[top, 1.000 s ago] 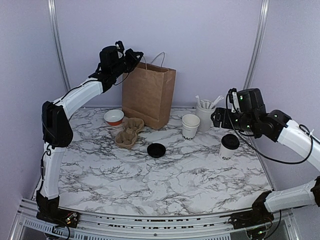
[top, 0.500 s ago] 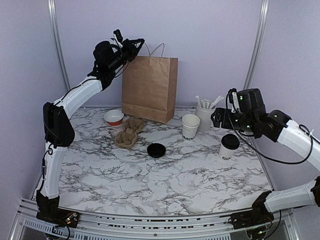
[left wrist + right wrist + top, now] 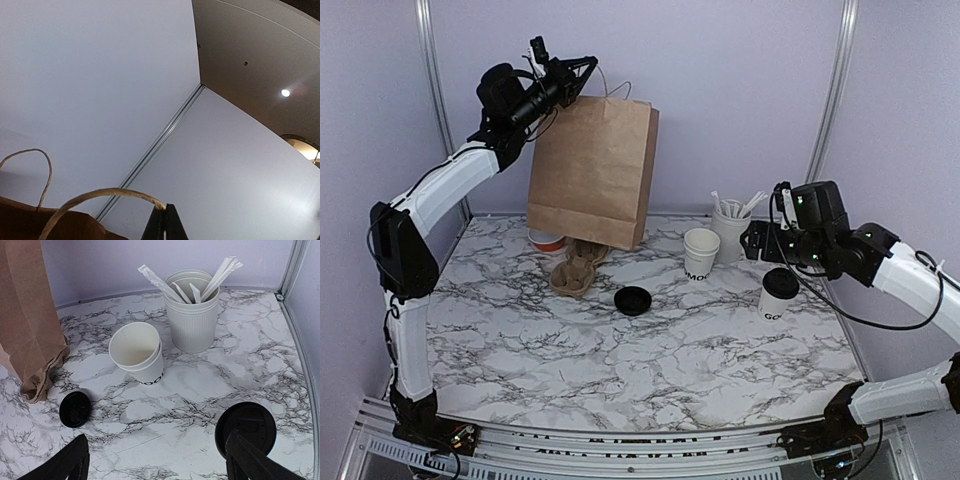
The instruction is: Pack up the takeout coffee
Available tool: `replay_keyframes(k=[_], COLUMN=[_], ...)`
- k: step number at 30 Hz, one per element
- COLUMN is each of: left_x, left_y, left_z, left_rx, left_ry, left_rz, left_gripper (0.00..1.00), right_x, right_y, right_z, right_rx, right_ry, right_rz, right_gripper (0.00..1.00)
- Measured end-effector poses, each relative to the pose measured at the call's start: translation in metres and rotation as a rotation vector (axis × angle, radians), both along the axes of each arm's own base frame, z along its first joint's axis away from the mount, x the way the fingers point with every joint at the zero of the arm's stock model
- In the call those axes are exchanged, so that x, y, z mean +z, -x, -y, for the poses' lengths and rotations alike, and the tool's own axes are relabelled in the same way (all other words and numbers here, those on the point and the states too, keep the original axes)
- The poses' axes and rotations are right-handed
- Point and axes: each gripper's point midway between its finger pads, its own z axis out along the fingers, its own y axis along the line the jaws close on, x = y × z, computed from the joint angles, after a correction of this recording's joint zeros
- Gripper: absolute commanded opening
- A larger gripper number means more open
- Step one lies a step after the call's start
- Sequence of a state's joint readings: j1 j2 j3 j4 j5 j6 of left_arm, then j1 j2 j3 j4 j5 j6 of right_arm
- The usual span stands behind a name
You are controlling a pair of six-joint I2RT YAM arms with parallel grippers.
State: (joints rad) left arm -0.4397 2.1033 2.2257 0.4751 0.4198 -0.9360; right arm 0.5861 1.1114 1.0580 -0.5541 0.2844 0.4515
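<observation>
Takeout coffee, a small white paper cup capped with a round black plastic lid (image 3: 779,292), stands on the right side of the marble table (image 3: 650,360), near the right gripper (image 3: 752,240), whose claw is spread wide as before. Since a second ago the left gripper (image 3: 582,65) has hoisted the brown paper bag (image 3: 590,170) up and leftward. The left wrist view shows its fingers (image 3: 165,227) pinching the twine handle (image 3: 100,192). Only the right wrist view shows the empty inside of the open white cup (image 3: 136,347).
</observation>
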Motion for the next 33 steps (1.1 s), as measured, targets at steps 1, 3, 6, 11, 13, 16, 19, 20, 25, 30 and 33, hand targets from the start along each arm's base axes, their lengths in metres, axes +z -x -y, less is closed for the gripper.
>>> replay_keyframes(k=[1, 3, 6, 11, 13, 16, 19, 20, 25, 30, 33], left_x=[0.007, 0.021, 0.038, 0.046, 0.036, 0.017, -0.007, -0.015, -0.034, -0.029, -0.03], left_y=[0.01, 0.03, 0.062, 0.107, 0.121, 0.139, 0.154, 0.16, 0.184, 0.214, 0.231], left_z=[-0.003, -0.009, -0.016, -0.012, -0.004, 0.009, 0.018, 0.02, 0.013, -0.004, -0.014], left_rx=[-0.008, -0.024, -0.057, -0.148, -0.196, -0.26, -0.311, -0.326, -0.36, -0.392, -0.412], left_ry=[-0.001, 0.002, 0.009, 0.002, -0.015, -0.047, -0.081, -0.092, -0.122, -0.126, -0.137], left_rz=[0.007, 0.021, 0.038, 0.046, 0.025, -0.014, -0.062, -0.077, -0.113, -0.092, -0.084], left_gripper=[0.0, 0.0, 0.0, 0.0, 0.0, 0.0, 0.0, 0.0, 0.0, 0.0, 0.0], right_x=[-0.001, -0.001, -0.001, 0.0, 0.0, 0.0, 0.001, 0.001, 0.002, 0.001, -0.004], right_y=[0.0, 0.001, 0.0, 0.0, 0.0, -0.001, -0.001, -0.001, 0.0, -0.002, -0.003], right_z=[-0.001, -0.002, -0.002, -0.002, -0.001, 0.001, 0.001, 0.001, -0.003, -0.013, -0.021], right_rx=[0.003, 0.009, 0.013, 0.012, 0.008, -0.001, -0.002, -0.001, 0.02, 0.058, 0.082], right_ry=[-0.001, -0.004, -0.004, 0.002, 0.006, 0.011, 0.01, 0.009, -0.008, -0.029, -0.032], right_rz=[-0.003, -0.004, 0.0, 0.004, 0.005, 0.008, 0.011, 0.011, 0.011, 0.007, -0.006], right_gripper=[0.92, 0.92, 0.92, 0.92, 0.92, 0.92, 0.92, 0.92, 0.92, 0.91, 0.9])
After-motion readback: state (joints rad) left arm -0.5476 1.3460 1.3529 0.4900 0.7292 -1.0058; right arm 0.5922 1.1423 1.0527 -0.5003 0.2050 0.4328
